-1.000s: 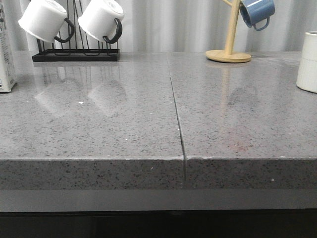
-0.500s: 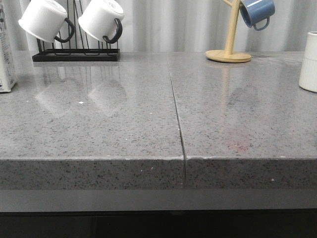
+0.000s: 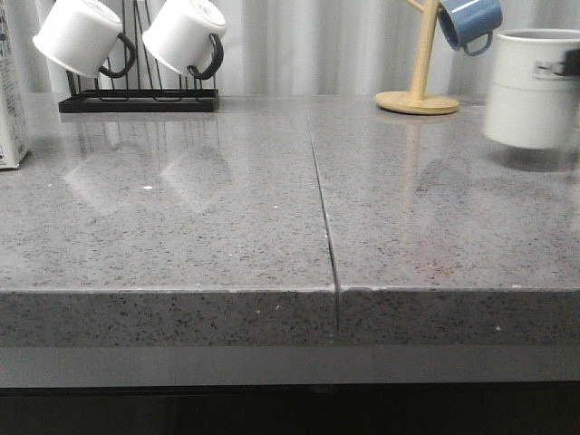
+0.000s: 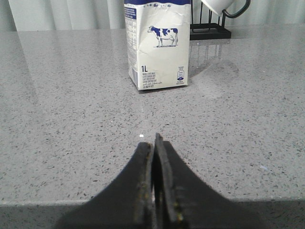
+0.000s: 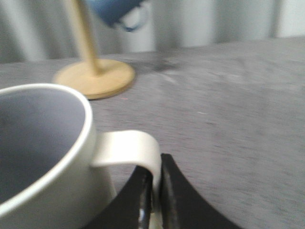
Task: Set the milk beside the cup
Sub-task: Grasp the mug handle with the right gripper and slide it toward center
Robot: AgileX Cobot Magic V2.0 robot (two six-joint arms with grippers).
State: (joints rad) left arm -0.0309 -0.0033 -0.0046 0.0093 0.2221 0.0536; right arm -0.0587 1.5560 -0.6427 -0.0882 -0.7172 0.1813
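Note:
The milk (image 4: 157, 47), a white carton with a cow picture and "1L" mark, stands upright on the grey counter ahead of my left gripper (image 4: 155, 143). That gripper is shut and empty, well short of the carton. In the front view only a sliver of the milk (image 3: 9, 109) shows at the far left edge. The cream-white cup (image 3: 530, 86) is at the far right, blurred with motion. My right gripper (image 5: 156, 176) is shut on the cup's white handle (image 5: 128, 148), with the cup body (image 5: 43, 157) beside the fingers. The arms themselves are hidden in the front view.
A black wire rack (image 3: 136, 100) at the back left holds two white mugs with black handles (image 3: 186, 36). A wooden mug tree (image 3: 419, 91) with a blue mug (image 3: 471, 23) stands at the back right, close behind the cup. A seam (image 3: 322, 208) runs down the counter's middle.
The cup has moved left, further into the front view, and looks larger and higher than before, with motion blur. The milk and the racks have not moved.

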